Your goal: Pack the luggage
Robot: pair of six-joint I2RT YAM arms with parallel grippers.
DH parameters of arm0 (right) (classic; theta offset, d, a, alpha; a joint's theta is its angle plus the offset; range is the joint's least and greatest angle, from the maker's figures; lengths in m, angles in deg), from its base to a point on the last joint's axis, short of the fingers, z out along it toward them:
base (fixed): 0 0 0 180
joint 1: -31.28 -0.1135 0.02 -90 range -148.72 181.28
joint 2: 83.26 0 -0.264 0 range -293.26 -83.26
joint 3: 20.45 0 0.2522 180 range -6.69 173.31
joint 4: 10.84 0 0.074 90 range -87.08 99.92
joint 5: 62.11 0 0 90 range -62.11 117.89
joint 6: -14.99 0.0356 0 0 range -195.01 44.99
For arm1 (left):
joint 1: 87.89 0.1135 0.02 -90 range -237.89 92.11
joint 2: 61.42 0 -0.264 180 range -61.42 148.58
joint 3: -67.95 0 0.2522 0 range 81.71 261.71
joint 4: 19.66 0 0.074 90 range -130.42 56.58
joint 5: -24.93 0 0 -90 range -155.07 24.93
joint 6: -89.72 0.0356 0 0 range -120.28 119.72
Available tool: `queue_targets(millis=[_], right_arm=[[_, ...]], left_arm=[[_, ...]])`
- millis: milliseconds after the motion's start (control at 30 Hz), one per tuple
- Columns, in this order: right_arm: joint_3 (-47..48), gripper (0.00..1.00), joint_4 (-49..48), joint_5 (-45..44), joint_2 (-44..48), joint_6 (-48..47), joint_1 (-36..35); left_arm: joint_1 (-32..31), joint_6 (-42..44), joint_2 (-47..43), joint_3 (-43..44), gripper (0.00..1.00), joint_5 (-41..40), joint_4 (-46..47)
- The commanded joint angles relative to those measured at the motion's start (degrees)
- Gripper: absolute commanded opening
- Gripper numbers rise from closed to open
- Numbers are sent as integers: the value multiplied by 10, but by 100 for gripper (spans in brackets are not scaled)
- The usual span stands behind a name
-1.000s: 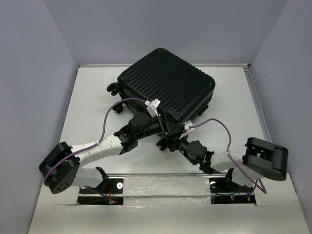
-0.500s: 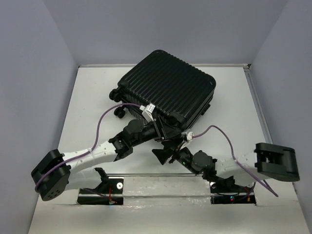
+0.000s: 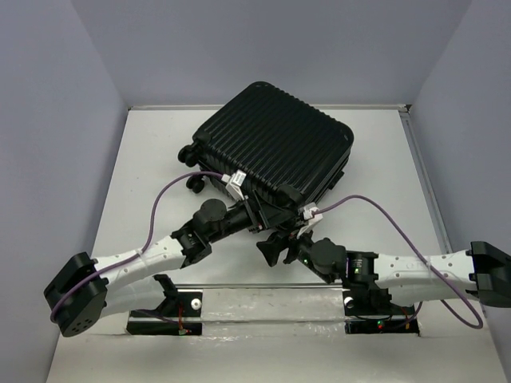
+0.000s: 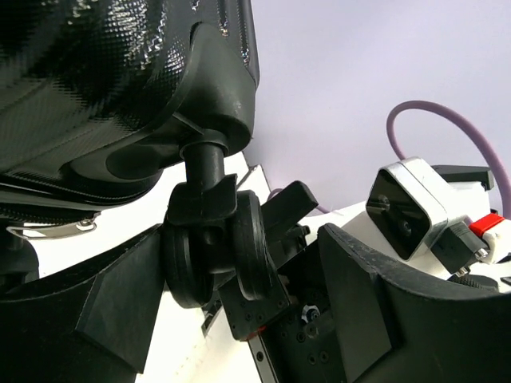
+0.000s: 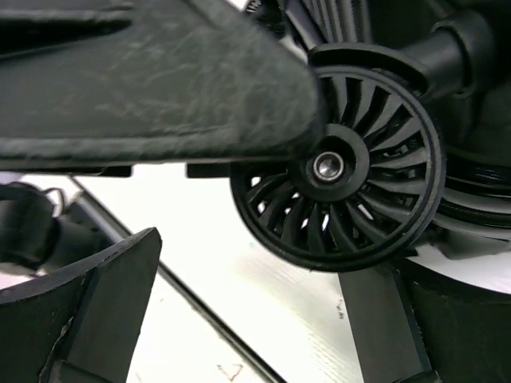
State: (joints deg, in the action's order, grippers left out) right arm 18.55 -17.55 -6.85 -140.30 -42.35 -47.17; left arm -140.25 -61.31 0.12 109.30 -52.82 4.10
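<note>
**Inspection: both grippers spread at a caster on the near edge of the luggage**

**Task item.** The luggage (image 3: 275,148) lies closed on the white table (image 3: 152,159) with its ribbed black shell facing up. It sits askew, one corner pointing toward the arm bases. Two small casters (image 3: 192,180) show on its left side.

**Left gripper.** The left gripper (image 3: 263,214) is at the near edge of the luggage, close to the near corner. In the left wrist view its fingers (image 4: 120,311) stand well apart. A caster wheel (image 4: 215,259) hangs on a short stem from the underside of the shell and sits in the gap between them. The wheel is close against one finger and well clear of the other. The jaws are spread and not pinching anything. Whether the wheel touches the nearer finger cannot be told.

**Right gripper.** The right gripper (image 3: 278,243) is just on the near side of the same corner of the luggage, beside the left gripper. In the right wrist view its fingers (image 5: 160,80) are also wide apart. One sits low at the right of that view and the other sits low at the left. A spoked black caster wheel (image 5: 339,171) lies just beyond a finger of the left gripper, which partly covers it. Nothing is gripped.

**Other items.** A purple cable (image 3: 160,211) loops out from each arm on the near side of the luggage. The right arm's wrist camera housing (image 4: 407,211) shows in the left wrist view, to the right of the caster.
</note>
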Motion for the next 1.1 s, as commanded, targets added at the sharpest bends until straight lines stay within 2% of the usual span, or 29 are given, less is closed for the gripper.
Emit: queue_targets(millis=[0,167,567,667,767,800,867,900,967,1067], right_arm=[[68,94,56,-97,-12,-14,-2],[119,94,128,-150,-38,6,-2],[148,94,191,-220,-18,19,-2],[155,85,191,-236,-30,17,-2],[162,69,191,-248,-42,19,3],[163,54,191,-254,-44,20,3],[167,39,191,-260,-47,21,3],[170,31,189,-259,-48,18,3],[174,22,185,-254,-47,3,3],[183,15,182,-237,-47,-16,3]], left_arm=[[9,-5,-33,-3,83,-1,105],[12,-10,-41,-13,82,5,107],[14,-17,-34,-27,79,7,114],[14,-19,-30,-31,78,8,119],[14,-13,-34,-35,74,8,118],[14,-9,-39,-37,72,2,108],[14,6,-48,-36,68,-11,84],[14,25,-62,-38,62,-33,46],[13,52,-90,-50,55,-90,-20],[13,67,-119,-82,45,-139,-43]])
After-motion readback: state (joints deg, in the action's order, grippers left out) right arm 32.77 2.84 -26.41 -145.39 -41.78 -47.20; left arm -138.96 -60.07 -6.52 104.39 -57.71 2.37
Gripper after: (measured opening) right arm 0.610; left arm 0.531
